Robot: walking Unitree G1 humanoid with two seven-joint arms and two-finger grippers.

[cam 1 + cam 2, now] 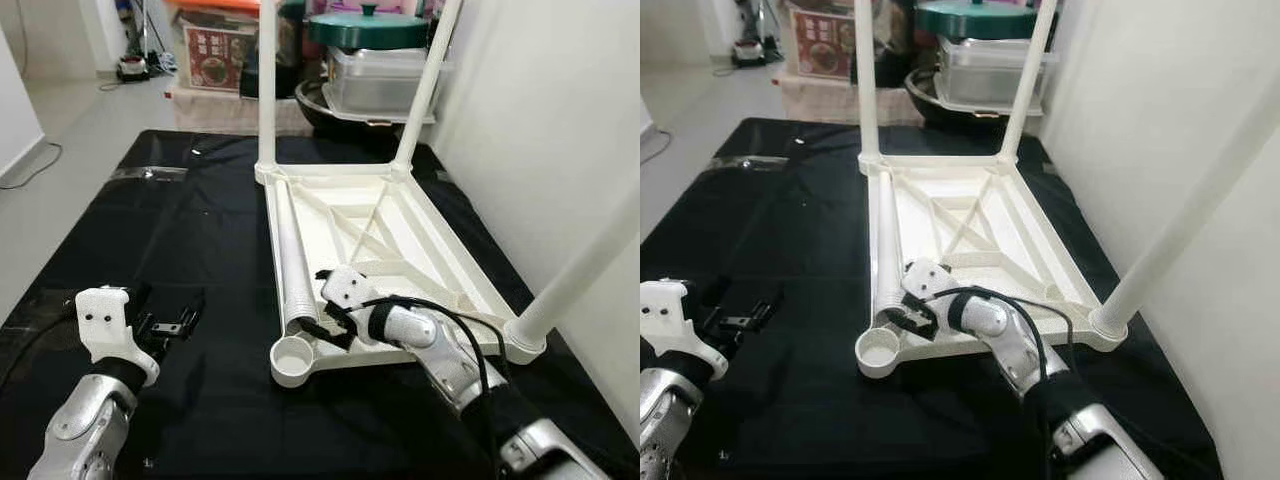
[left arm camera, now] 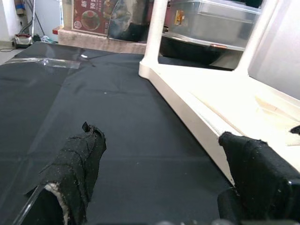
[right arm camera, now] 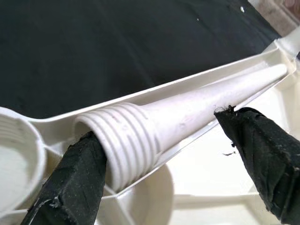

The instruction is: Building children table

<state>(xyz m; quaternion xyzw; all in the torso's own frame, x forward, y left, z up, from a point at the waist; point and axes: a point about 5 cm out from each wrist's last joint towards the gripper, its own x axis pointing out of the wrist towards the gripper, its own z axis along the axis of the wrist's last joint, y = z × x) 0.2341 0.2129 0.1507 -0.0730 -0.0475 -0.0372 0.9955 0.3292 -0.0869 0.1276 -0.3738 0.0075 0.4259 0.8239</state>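
Observation:
A white plastic table (image 1: 440,250) lies upside down on a black mat (image 1: 180,230). Three legs stand screwed in: two at the far corners (image 1: 267,80) (image 1: 425,80) and one at the near right (image 1: 590,260). A loose leg (image 1: 290,260) lies inside the tabletop along its left edge. Its threaded end (image 3: 122,140) points at the empty near-left socket (image 1: 291,355). My right gripper (image 3: 157,126) is open astride that threaded end, one finger (image 3: 79,173) in its hollow opening and the other apart. My left gripper (image 1: 165,312) hovers open over the mat, left of the table.
A white wall (image 1: 540,120) runs close along the table's right side. Behind the mat stand storage boxes (image 1: 215,50), a clear lidded tub (image 1: 380,80) and a green lid (image 1: 365,28). Bare floor (image 1: 70,130) lies to the left.

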